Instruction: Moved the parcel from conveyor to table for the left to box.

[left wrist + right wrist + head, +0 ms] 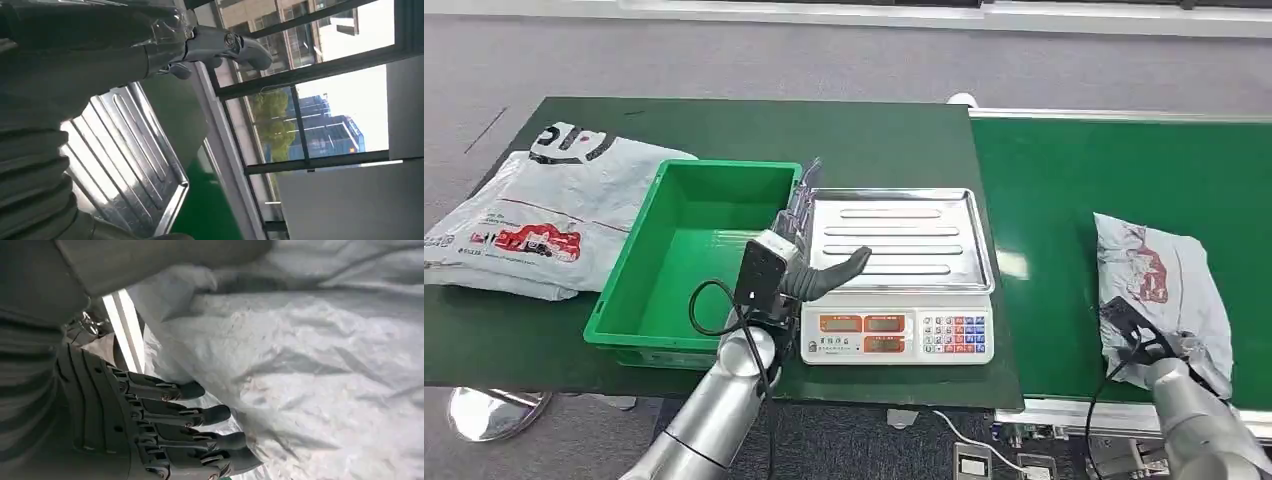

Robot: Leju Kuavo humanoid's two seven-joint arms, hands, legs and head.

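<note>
Crumpled grey plastic parcel (1162, 290) lies on green conveyor belt (1064, 220), long axis running away from robot. Right hand (1136, 335) at its near end; right wrist view shows fingers (200, 415) spread against wrinkled film, thumb above, no grip yet. Left hand (809, 265) open, empty, between green plastic bin (699, 255) and steel-topped scale (904, 270).

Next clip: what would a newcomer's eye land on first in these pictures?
Probably the bright green bin on the dark table, standing beside a scale with a shiny steel tray. Next, the crumpled grey parcel on the green conveyor, with the right hand at its near edge, and the left hand hovering by the scale.
</note>
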